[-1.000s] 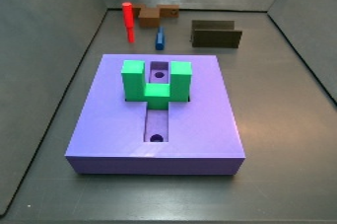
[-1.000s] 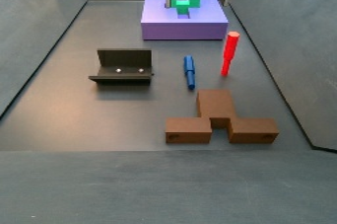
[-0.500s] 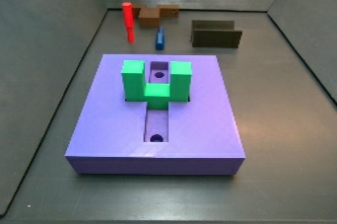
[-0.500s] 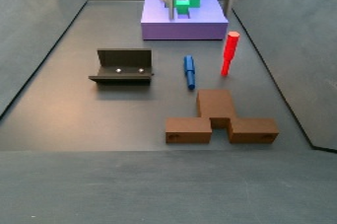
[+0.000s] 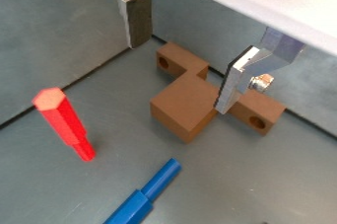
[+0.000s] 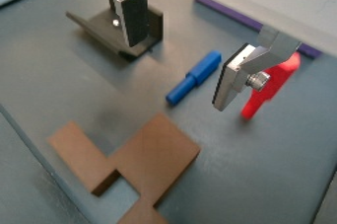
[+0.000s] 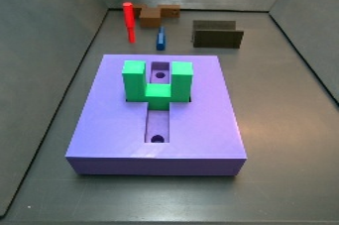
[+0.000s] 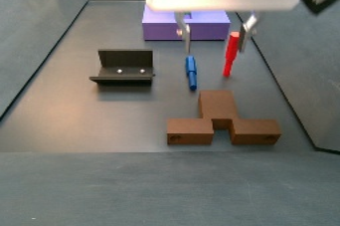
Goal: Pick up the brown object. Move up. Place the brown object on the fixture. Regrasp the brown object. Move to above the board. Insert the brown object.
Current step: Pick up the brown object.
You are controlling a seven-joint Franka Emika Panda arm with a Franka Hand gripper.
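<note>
Above the worktop's floor, between the board and the brown object, the tool hangs with its jaws spread wide and nothing between them. Half a second ago the same side view showed the fingers over the board's green block; they now stand on the near side of the board, above the blue peg and beside the red peg. The tool has therefore travelled toward the brown object, which has not moved. In a wrist view the brown object lies flat on the floor, directly framed by the two fingers, with its round holes visible at the bar ends. The fixture stands empty, well apart to one side; a wrist view shows it behind one finger. The board carries only its green block. Judged from this layout, the approach for the first pickup is under way: descent and closing on the brown object remain, and the neighbouring pegs call for a clean vertical approach.
</note>
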